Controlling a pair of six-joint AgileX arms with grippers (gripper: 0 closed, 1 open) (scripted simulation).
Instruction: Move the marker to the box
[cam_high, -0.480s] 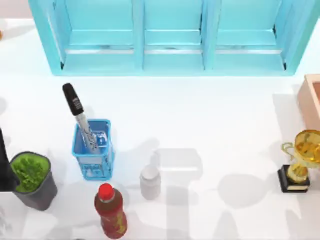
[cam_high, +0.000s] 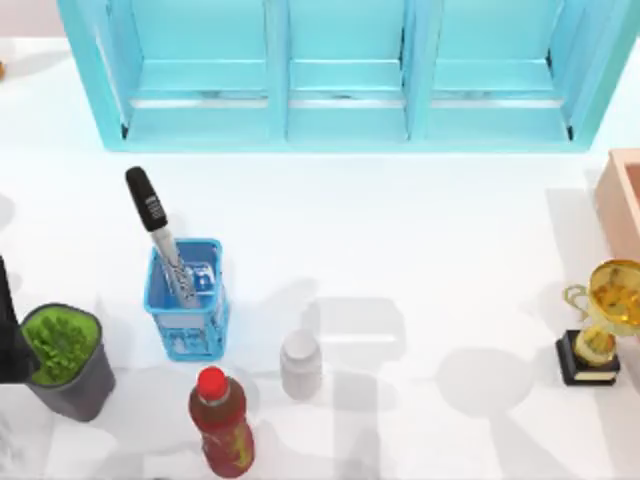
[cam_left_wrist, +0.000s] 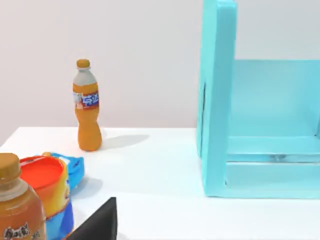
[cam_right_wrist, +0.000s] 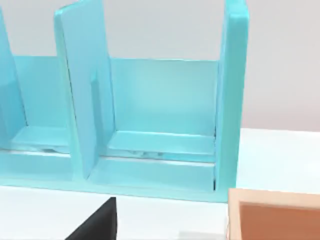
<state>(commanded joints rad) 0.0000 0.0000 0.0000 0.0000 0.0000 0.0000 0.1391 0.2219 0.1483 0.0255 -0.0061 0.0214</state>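
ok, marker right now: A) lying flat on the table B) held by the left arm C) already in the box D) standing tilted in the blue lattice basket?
D: in the top view the marker stands tilted with its barrel end inside the blue lattice basket, cap up, far from the box at the table's right edge.

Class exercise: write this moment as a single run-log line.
marker: leaning in blue basket, not grasped | box: table's right edge | left arm: parked at left edge | step: pickup not begun

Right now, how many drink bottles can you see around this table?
3. A red-capped bottle stands at the table's front left, an orange bottle by the wall, and another orange-capped one close to the left wrist camera. Others may be hidden.
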